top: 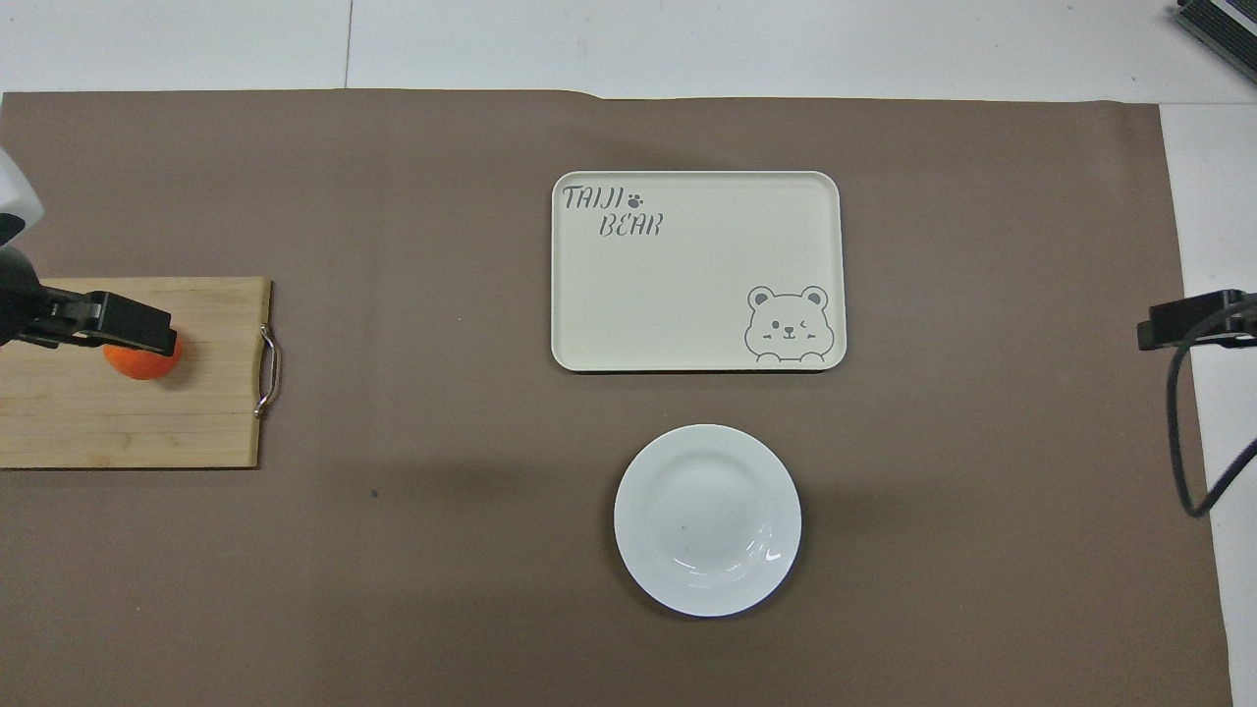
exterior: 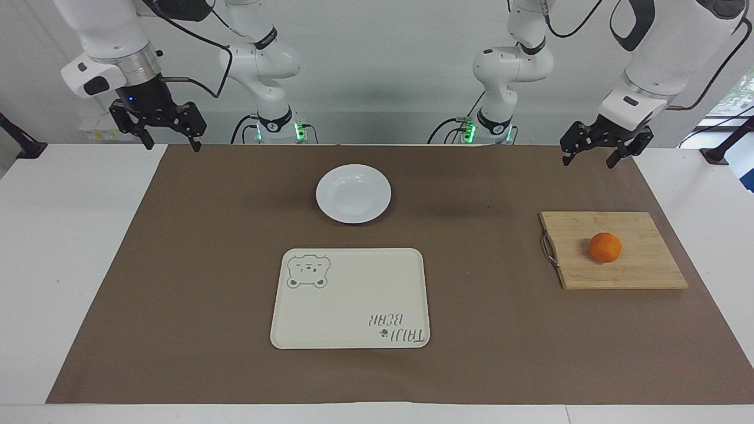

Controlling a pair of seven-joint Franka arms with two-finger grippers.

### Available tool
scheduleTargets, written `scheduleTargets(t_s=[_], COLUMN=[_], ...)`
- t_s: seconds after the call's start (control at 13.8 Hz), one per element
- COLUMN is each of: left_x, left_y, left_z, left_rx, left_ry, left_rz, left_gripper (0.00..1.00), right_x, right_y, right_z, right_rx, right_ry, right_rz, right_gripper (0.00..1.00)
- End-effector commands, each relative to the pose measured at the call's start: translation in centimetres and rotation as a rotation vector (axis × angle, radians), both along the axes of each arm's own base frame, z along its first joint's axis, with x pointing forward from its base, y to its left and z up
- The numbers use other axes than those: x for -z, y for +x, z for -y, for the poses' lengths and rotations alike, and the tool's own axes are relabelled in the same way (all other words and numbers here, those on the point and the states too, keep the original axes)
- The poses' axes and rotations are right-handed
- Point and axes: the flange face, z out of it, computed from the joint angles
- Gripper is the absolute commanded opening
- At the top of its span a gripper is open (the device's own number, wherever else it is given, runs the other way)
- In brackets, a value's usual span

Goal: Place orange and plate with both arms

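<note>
Nothing was placed yet: the orange sat on the cutting board at the left arm's end, the plate near the robots' edge; left gripper and right gripper hung spread, empty

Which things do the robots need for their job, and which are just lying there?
Needed:
orange, on the cutting board
white plate
left tool, open, raised
right tool, open, raised

Just lying there:
bamboo cutting board
bear tray
brown mat
</note>
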Motion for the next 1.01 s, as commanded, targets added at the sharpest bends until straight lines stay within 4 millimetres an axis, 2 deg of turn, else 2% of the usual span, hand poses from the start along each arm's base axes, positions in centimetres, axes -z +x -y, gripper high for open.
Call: scheduleTargets(t_s=[0.0, 0.29, 0.43, 0.65, 0.94], left_x=[0.0, -1.1, -1.3, -1.7, -1.5], left_y=[-0.8, -0.5, 0.0, 0.8, 1.3], left_z=[-0.2, -0.4, -0.5, -0.7, -0.8], left_rx=[-0.013, -0.015, -0.016, -0.020, -0.021], left_ry=[0.014, 0.011, 0.013, 0.015, 0.014], left_rz=[0.004, -0.008, -0.039, -0.040, -0.025], left_gripper=[1.00, 1.00, 1.00, 1.00, 1.00], right_x=[-0.4, -0.3, -0.1, -0.2, -0.2], right_y=[-0.3, -0.7, -1.0, -1.0, -0.9], right_z=[-0.1, -0.4, -0.3, -0.3, -0.1], right_rx=[0.015, 0.010, 0.023, 0.027, 0.030], right_ry=[-0.012, 0.005, 0.080, 0.089, 0.089], right_rz=[0.003, -0.022, -0.042, -0.034, -0.035], right_gripper=[1.00, 1.00, 1.00, 1.00, 1.00])
